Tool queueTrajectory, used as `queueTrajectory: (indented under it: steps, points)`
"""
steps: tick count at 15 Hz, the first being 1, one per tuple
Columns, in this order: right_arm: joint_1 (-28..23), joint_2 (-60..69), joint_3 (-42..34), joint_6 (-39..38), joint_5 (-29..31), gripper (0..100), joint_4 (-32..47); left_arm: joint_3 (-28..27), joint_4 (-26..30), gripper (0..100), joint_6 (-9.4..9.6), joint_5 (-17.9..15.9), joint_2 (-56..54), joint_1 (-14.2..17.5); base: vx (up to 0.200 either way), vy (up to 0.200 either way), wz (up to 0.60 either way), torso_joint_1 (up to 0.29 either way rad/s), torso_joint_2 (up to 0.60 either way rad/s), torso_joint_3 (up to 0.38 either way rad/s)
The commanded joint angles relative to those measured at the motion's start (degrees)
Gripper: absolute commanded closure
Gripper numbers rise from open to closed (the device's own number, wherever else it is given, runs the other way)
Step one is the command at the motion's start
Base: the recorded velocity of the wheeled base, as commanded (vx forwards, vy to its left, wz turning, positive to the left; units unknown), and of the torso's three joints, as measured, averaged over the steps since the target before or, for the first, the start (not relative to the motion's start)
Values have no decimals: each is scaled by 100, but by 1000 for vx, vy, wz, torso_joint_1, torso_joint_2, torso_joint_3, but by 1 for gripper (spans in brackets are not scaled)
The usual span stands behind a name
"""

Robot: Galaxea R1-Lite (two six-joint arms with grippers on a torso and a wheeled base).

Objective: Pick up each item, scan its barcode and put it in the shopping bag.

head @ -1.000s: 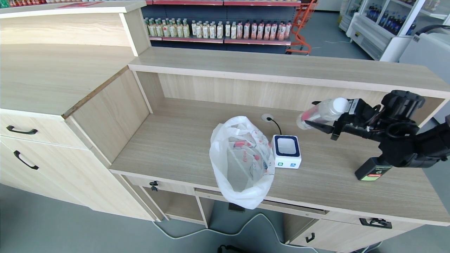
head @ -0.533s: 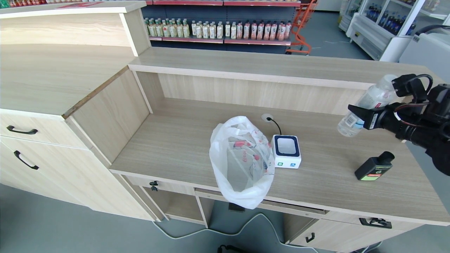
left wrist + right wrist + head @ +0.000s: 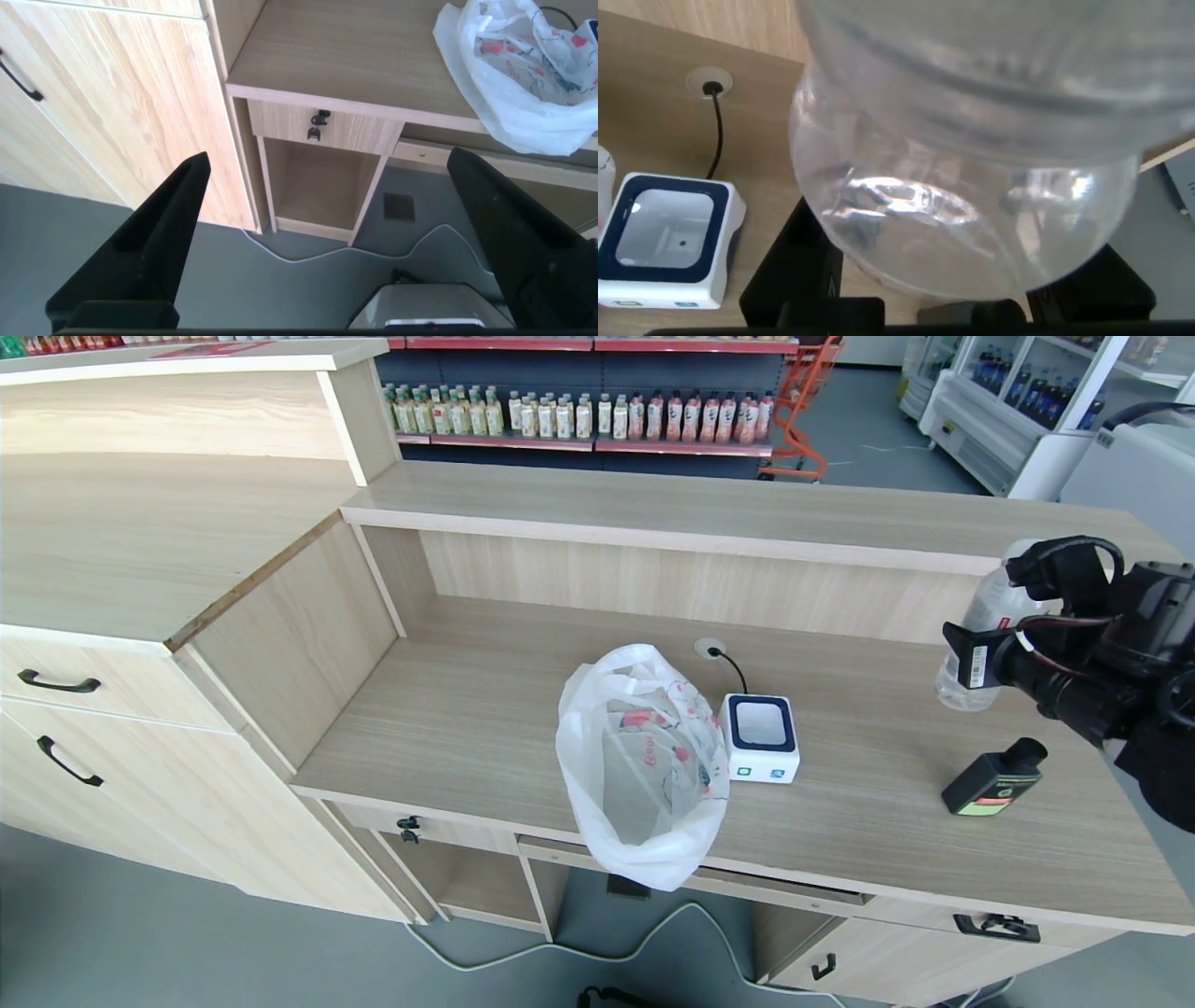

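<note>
Right gripper: your right gripper [image 3: 991, 649] is closed around the clear plastic water bottle [image 3: 963, 689] and holds it in the air over the right end of the light wooden counter [image 3: 467, 709].
Water bottle: it is nearly upright with its bottom down. In the right wrist view you look along its round transparent body [image 3: 971, 187].
Left gripper: your left gripper [image 3: 329, 163] has its two dark fingers spread wide, with nothing between them. It hangs over the grey floor, before the counter's left front.
Shopping bag: the white plastic shopping bag [image 3: 644, 765] with red print stands at the counter's front edge, with its mouth open.
Scanner: the white box-shaped barcode scanner [image 3: 761, 737] sits just beside the bag, on its right, with the dark-framed window facing up. It is well apart from the held bottle.
Cable: a black cable [image 3: 731, 665] runs from the scanner to a round hole further back.
Other item: a small black bottle with a black cap [image 3: 994, 779] stands upright on the counter, near the right end.
</note>
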State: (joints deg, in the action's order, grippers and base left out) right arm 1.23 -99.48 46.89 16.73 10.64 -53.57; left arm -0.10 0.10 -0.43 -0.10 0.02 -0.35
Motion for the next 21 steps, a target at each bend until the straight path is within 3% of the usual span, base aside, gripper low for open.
queueTrajectory:
  steps: [1,3,7,10,12,21]
  points:
    - [211,-63,14,85,-18,100,-58,1,-1,0,-1,1,-2,0,0,0,0,0,0,0]
    - [325,-160,22,674,-124,100,-427,1,-1,0,-1,1,-2,0,0,0,600,5,5,5]
    - [1046,-687,128,674,-484,100,-1297,1,-1,0,-1,1,-2,0,0,0,600,2,-1,2]
    - [1116,-1408,418,323,-2242,100,-1587,1,-1,0,-1,1,-2,0,0,0,0,0,0,0]
    - [1116,-1839,453,226,-2787,100,-1675,1,-1,0,-10,1,-2,0,0,0,0,0,0,0]
    - [1248,-3201,980,-64,-2866,100,-1736,1,-1,0,-1,1,-2,0,0,0,0,0,0,0]
